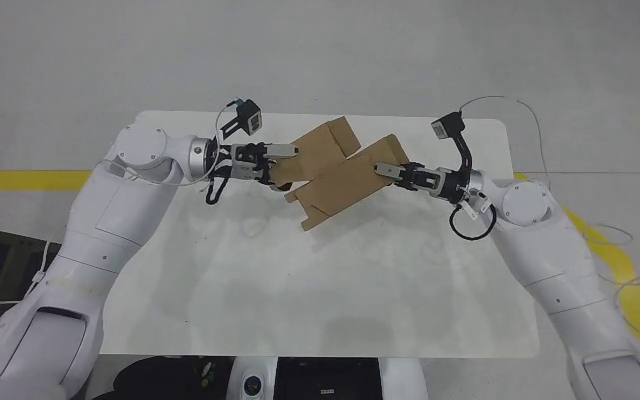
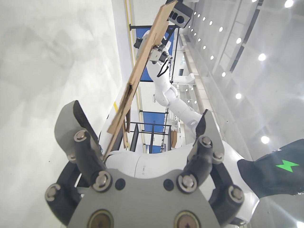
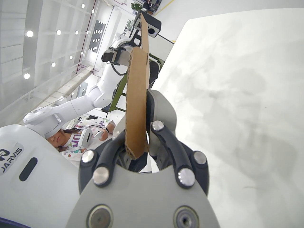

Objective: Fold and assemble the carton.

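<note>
A: The carton [image 3: 135, 100], what is it made of?
B: Brown corrugated cardboard, matt, with rough edges.
A: And the table [image 1: 300, 280]?
B: White, smooth, a little smudged. The left gripper [image 2: 141, 110] looks like grey matt metal, with shiny screws [image 2: 104, 179] and black pads [image 2: 82, 119].

Above the far half of the tabletop [image 1: 300, 290] sits the carton [image 1: 340, 172], left tool [image 1: 284, 166] at its left end, right tool [image 1: 384, 170] at its right end.

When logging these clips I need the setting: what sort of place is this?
Probably a big industrial hall or robotics test floor: a high ceiling with rows of round lights, a yellow floor line, blue partition panels, and a white worktable under the carton.
</note>
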